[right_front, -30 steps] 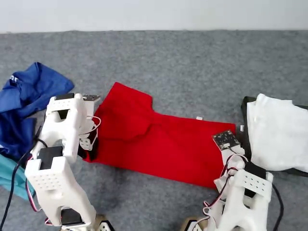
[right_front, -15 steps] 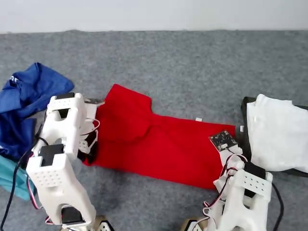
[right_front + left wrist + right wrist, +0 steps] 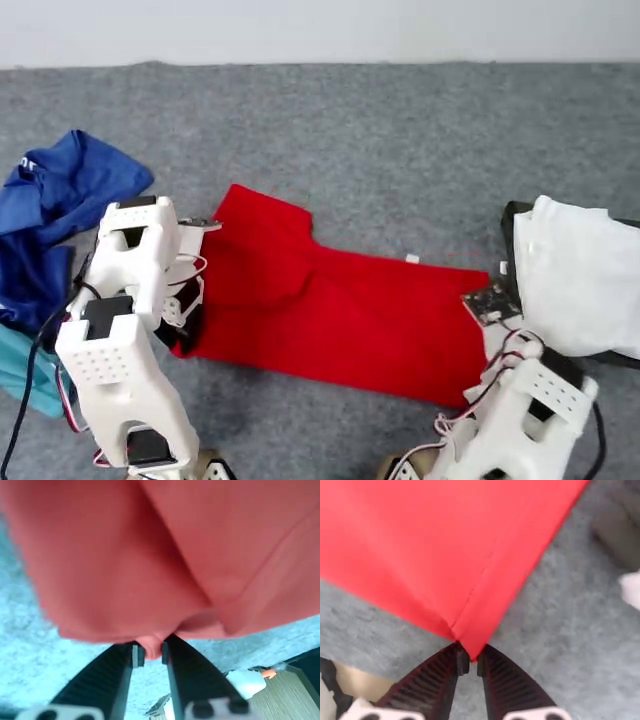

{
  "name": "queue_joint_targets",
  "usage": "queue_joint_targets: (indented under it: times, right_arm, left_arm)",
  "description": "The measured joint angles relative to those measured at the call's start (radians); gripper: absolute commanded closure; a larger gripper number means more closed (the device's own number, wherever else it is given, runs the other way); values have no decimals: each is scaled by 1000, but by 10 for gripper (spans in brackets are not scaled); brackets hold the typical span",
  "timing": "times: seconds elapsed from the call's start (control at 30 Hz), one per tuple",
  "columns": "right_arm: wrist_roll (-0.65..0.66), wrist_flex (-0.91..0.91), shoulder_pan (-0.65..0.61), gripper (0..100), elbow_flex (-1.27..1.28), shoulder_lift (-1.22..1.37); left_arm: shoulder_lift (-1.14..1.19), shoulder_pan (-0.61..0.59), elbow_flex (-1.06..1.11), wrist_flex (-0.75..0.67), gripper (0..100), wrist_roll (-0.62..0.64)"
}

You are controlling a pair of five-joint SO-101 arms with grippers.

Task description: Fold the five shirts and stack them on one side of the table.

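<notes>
Grey table [image 3: 400, 130], red shirt [image 3: 330, 310] edges in left pincer [image 3: 149, 652], right pincer [image 3: 468, 662]

— Your right gripper [image 3: 468, 662] shifted. Where did it go?
— You drew it back toward the table's [image 3: 400, 130] near edge and right side, and the shirt's [image 3: 340, 310] near right corner went with it.
— And your left gripper [image 3: 150, 652]?
— You eased it nearer as well. The shirt's far left corner slid toward the near edge, and the cloth now lies flatter.
</notes>
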Motion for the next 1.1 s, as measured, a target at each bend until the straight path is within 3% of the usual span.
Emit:
queue_joint_targets:
  times: [0.47, 0.73, 1.1]
  right_arm:
    - [3, 41, 3, 983, -6, 2]
    - [3, 40, 3, 808, -5, 2]
    - [-34, 204, 3, 801, -163, 2]
  left_arm:
    - [23, 0, 2, 44, 956, -34]
    - [23, -2, 5, 25, 910, -37]
    - [28, -9, -29, 20, 902, -41]
